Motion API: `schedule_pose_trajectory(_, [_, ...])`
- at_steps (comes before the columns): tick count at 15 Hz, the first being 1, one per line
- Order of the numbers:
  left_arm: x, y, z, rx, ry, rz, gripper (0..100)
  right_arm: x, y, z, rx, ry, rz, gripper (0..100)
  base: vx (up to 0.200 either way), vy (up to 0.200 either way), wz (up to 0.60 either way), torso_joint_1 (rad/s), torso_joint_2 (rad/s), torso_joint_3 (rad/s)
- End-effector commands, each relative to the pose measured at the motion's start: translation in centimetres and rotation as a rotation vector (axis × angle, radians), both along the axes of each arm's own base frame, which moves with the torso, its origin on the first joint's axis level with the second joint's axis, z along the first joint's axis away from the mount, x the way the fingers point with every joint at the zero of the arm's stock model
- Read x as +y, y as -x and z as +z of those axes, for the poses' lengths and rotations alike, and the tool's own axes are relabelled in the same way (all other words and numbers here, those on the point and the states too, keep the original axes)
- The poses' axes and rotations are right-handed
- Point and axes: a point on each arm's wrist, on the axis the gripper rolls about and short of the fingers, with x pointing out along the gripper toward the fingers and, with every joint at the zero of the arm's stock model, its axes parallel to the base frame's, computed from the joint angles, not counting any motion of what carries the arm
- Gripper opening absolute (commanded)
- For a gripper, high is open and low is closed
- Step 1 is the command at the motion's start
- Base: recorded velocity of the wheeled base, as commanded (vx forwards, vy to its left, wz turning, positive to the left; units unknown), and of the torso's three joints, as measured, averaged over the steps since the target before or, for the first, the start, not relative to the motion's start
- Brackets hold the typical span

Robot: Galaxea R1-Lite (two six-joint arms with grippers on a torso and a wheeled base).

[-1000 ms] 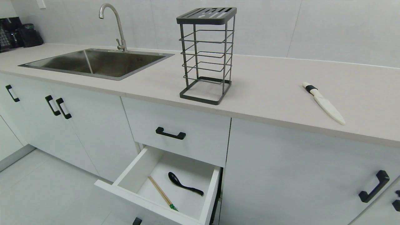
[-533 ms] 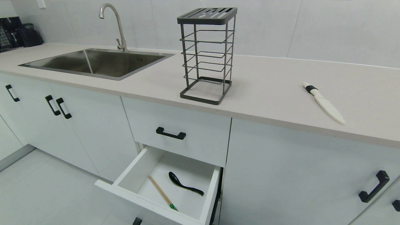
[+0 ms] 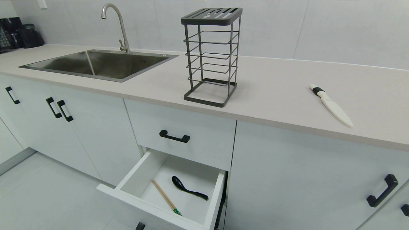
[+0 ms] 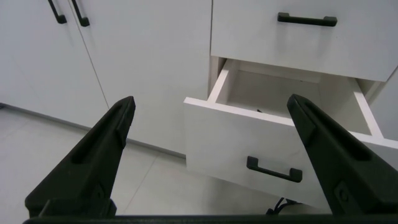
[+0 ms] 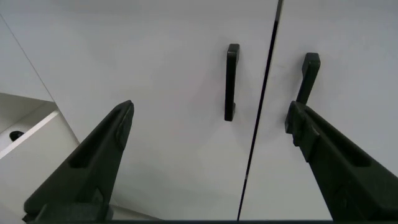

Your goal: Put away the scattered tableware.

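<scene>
Head cam sits high; I'm looking forward and down across the countertop (image 3: 281,92) at mid range. The sink (image 3: 96,64) is upper left of the frame, the open drawer (image 3: 166,191) bottom centre. Left wrist cam is low, facing the cabinet fronts, looking out between the spread fingers of the left gripper (image 4: 210,102). It shares that drawer with the head cam, seen from the front and closer. Right wrist cam is also low and nearest of all, facing the cabinet doors between the spread fingers of the right gripper (image 5: 210,106). Its two black door handles (image 5: 232,81) look like the pair at lower right of the head frame.
</scene>
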Motion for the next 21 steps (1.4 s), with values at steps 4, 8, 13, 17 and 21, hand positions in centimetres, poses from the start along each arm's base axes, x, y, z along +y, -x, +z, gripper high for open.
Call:
schedule_pose_trajectory(4, [0.0,2.8,6.2,-0.161,0.058,-0.025,100,0.0,0.0,0.0,0.006,0.009,0.017,100,0.000,0.000,0.00,0.000,0.00,0.000])
schedule_pose_trajectory(8, [-0.5,0.9,3.9,0.282,0.113,-0.224,100,0.0,0.0,0.0,0.006,0.010,0.017,100,0.000,0.000,0.00,0.000,0.00,0.000])
schedule_pose_trajectory(13, [-0.9,-5.0,4.1,0.764,0.140,-0.344,100,0.0,0.0,0.0,0.006,0.010,0.017,100,0.000,0.000,0.00,0.000,0.00,0.000])
schedule_pose_trajectory(17, [-1.7,-7.5,3.2,0.961,0.003,-0.469,100,0.0,0.0,0.0,0.006,0.010,0.017,100,0.000,0.000,0.00,0.000,0.00,0.000])
schedule_pose_trajectory(21, [-2.2,-10.4,1.5,1.088,-0.152,-0.516,100,0.0,0.0,0.0,0.006,0.010,0.017,100,0.000,0.000,0.00,0.000,0.00,0.000])
